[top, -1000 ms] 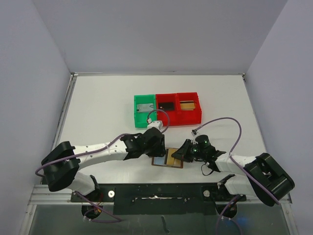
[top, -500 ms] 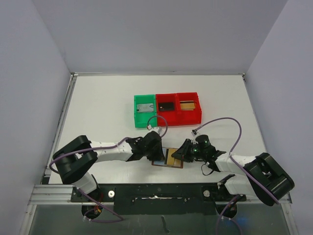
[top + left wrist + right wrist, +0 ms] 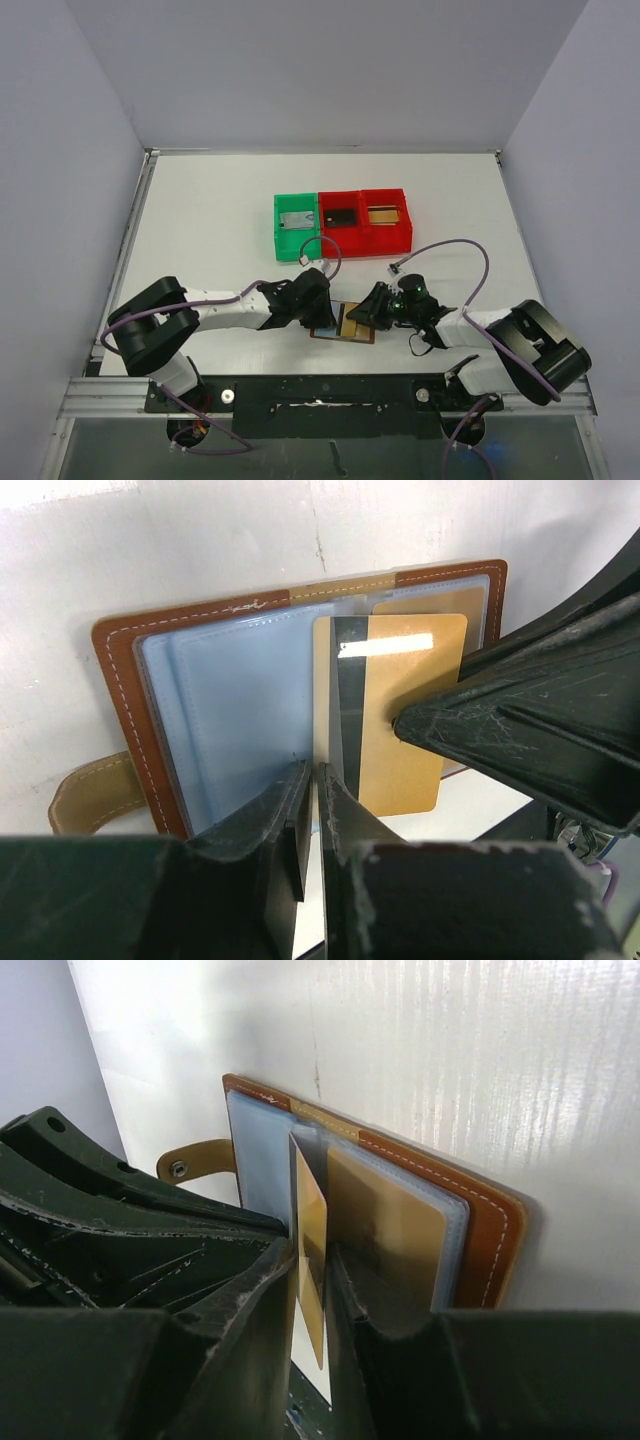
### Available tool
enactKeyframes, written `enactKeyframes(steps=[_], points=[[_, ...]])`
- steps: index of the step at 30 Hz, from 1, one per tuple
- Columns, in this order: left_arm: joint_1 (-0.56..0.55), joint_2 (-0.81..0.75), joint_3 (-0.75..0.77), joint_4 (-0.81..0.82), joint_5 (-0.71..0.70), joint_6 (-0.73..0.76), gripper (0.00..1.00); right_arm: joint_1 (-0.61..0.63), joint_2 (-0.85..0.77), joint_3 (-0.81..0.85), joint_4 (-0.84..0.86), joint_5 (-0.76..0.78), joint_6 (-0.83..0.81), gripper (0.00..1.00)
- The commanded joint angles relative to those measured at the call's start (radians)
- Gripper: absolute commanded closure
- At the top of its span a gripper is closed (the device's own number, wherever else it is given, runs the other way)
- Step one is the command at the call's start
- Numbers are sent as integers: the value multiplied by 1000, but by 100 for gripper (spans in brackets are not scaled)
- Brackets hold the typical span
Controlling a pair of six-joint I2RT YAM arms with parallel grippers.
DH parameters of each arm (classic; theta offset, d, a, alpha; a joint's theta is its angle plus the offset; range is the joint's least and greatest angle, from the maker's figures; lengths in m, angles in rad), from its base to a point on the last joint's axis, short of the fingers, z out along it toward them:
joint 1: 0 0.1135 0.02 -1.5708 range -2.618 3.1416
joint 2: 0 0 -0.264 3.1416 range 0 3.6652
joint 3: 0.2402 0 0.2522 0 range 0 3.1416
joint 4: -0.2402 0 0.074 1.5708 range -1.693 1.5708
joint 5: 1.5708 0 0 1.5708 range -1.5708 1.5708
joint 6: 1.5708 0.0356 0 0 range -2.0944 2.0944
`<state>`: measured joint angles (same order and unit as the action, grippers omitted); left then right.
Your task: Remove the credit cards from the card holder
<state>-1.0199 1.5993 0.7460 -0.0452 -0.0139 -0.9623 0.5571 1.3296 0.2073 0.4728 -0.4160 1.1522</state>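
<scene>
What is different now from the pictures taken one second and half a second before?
The left arm's elbow swung forward and inward, and the left gripper edged closer to the holder. Then the right arm's elbow drew inward too, and the right gripper slid slightly left, the card between its fingers. The left gripper closed onto the card, and the right one loosened. Holder and bins stayed.

Over the last second we lowered the left gripper (image 3: 322,316), closed it onto the edge of the gold credit card (image 3: 400,770), and loosened the jaws of the right gripper (image 3: 363,314).
</scene>
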Motion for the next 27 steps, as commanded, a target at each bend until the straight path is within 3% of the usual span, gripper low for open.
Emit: enactKeyframes(steps=[1,8,14,22,27], points=[[-5,31,-17,-67,-41,14,92,6,28,-4,68,-8,12,83],[-5,13,-16,-83,-57,15,92,3,-54,0,-42,26,-19,99],[-5,-20,-23,-93,-76,17,92,-25,-275,19,-333,128,-89,100],[-8,-84,10,-88,-73,42,86,-76,-500,63,-553,194,-144,100],[-6,-162,-2,100,45,40,79,-88,-600,104,-618,245,-197,100]])
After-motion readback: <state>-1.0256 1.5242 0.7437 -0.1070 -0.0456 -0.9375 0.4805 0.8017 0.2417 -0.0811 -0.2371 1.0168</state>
